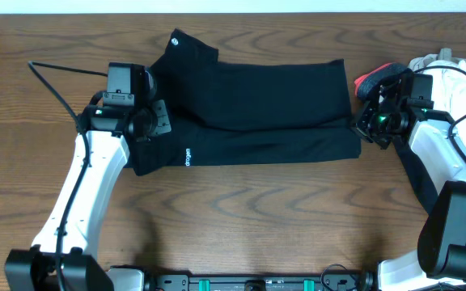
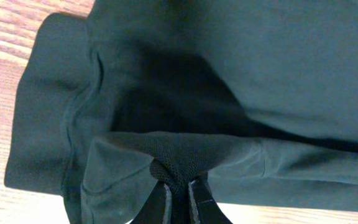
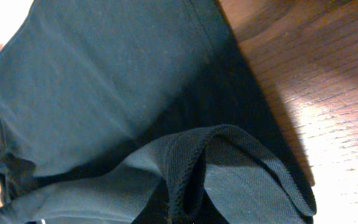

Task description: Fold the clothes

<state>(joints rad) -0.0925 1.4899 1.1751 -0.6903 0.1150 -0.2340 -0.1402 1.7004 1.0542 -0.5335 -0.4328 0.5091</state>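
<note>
A black T-shirt (image 1: 257, 113) lies across the middle of the wooden table, partly folded, with small white print near its front edge. My left gripper (image 1: 154, 120) is at the shirt's left end, and the left wrist view shows its jaws (image 2: 179, 186) shut on a bunched fold of the black fabric (image 2: 185, 158). My right gripper (image 1: 361, 121) is at the shirt's right end. In the right wrist view a hemmed fold of the black fabric (image 3: 191, 168) rises over the jaws (image 3: 182, 208), which look shut on it.
A black garment with red edging (image 1: 376, 78) and white clothes (image 1: 447, 69) are piled at the far right, behind the right arm. A black cable (image 1: 63, 73) runs from the left arm toward the far left of the wooden table (image 1: 241, 218).
</note>
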